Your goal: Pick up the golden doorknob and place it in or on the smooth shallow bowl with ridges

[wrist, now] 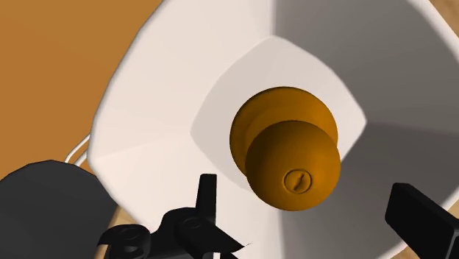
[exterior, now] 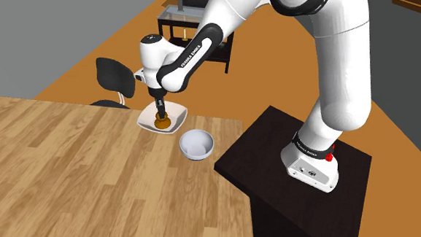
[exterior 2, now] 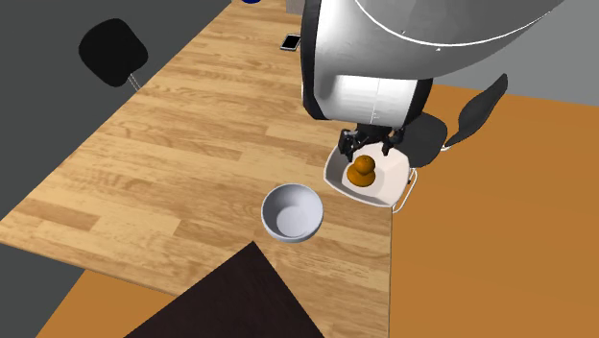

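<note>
In the shoulder view the dark stand (exterior: 273,164) sits nearest, then a deep round bowl (exterior: 196,144) on the desk (exterior: 68,173). At the desk's far corner the end effector (exterior: 158,103) hangs released, fingers apart and clear of the golden doorknob (wrist: 294,158). It stands upright in the white shallow bowl (wrist: 169,96), apparently placed; a black chair (exterior: 116,79) stands beyond

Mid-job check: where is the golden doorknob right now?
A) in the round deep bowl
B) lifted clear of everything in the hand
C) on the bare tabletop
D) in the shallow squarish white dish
D: the doorknob sits in the middle of the shallow white dish. The hand is above it with its fingers apart on either side, not touching it, and the round bowl stands apart on the table.
</note>
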`<state>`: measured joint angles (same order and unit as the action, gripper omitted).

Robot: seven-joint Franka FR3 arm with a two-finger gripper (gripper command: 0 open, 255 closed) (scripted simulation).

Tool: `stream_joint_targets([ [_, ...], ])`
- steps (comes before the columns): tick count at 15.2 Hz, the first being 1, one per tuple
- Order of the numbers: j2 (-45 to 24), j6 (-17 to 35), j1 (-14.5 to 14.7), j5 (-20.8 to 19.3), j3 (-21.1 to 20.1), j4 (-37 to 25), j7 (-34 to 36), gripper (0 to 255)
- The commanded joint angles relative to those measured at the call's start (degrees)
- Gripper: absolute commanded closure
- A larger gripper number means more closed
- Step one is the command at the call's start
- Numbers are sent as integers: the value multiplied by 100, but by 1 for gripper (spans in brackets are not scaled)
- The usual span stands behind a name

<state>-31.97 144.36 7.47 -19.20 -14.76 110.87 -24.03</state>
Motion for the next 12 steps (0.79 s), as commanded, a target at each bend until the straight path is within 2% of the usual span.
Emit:
stream_joint_targets([
  [1,158,-120,-34,65,-55,35,-42,0],
  [4,579,-474,-123,257,-199,91,-166,0],
  [12,579,-474,-121,258,-197,91,-167,0],
])
